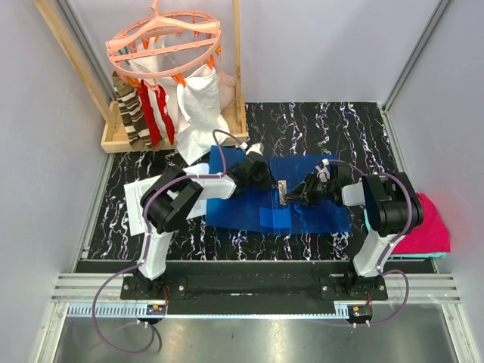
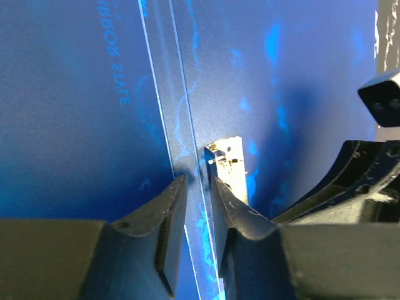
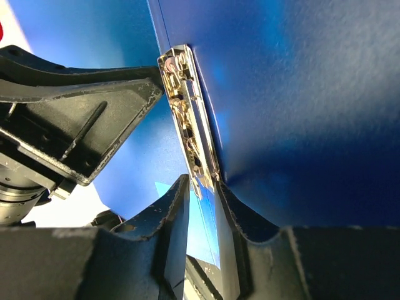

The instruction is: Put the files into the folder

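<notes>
Left gripper [image 2: 197,181] and right gripper [image 3: 201,184], jaws barely apart, flank metal clip [image 3: 184,112] on folder [image 3: 300,94] (grip unclear)

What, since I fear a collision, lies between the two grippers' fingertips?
The metal clip of the folder lies between the left gripper and the right gripper, seen in the top view.

Bright even overhead light, soft glare patches on the blue folder [image 2: 269,50], nearest wrist-view edges blurred
</notes>
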Robot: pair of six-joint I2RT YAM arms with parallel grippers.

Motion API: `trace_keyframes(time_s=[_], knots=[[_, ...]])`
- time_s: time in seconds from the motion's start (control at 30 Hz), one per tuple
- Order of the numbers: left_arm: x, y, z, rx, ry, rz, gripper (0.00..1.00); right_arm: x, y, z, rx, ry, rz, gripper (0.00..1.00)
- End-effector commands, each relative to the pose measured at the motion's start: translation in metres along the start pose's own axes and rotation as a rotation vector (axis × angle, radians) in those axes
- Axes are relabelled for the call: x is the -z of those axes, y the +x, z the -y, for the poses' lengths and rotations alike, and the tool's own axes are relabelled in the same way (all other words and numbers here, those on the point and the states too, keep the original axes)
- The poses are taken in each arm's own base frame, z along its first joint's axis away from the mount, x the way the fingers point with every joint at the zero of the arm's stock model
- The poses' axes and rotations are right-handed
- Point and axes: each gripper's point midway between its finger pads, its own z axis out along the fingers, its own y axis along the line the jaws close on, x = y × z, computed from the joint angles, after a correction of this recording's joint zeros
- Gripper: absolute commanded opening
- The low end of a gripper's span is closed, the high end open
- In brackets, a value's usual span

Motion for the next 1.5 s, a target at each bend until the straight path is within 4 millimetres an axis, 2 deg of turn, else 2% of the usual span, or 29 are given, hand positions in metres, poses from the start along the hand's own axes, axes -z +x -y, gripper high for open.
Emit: trace_keyframes(time_s=[0.0,0.27,0.47,0.6,0.9,1.2,1.47], knots=[[-0.004,-0.002,-0.009,-0.018,-0.046,0.038,0.26,-0.007,0.0,-0.004,0.034,-0.033,-0.013,0.31],[-0.002,-0.002,-0.004,-0.024,-0.04,0.048,0.25,-0.005,0.009,-0.006,0.051,-0.053,-0.039,0.29],[-0.001,0.002,-0.005,-0.026,-0.05,0.047,0.26,0.0,0.016,-0.013,0.067,-0.07,-0.054,0.37],[0.0,0.003,-0.005,-0.026,-0.048,0.05,0.27,-0.001,0.02,-0.011,0.077,-0.053,-0.054,0.38],[0.002,0.005,-0.004,-0.029,-0.048,0.05,0.33,-0.009,0.023,-0.005,0.056,-0.068,-0.066,0.31],[0.002,0.005,-0.004,-0.032,-0.045,0.051,0.35,-0.014,0.02,-0.006,0.055,-0.068,-0.061,0.3],[0.003,0.007,-0.004,-0.025,-0.042,0.053,0.36,-0.011,0.024,-0.018,0.051,-0.096,-0.065,0.3]])
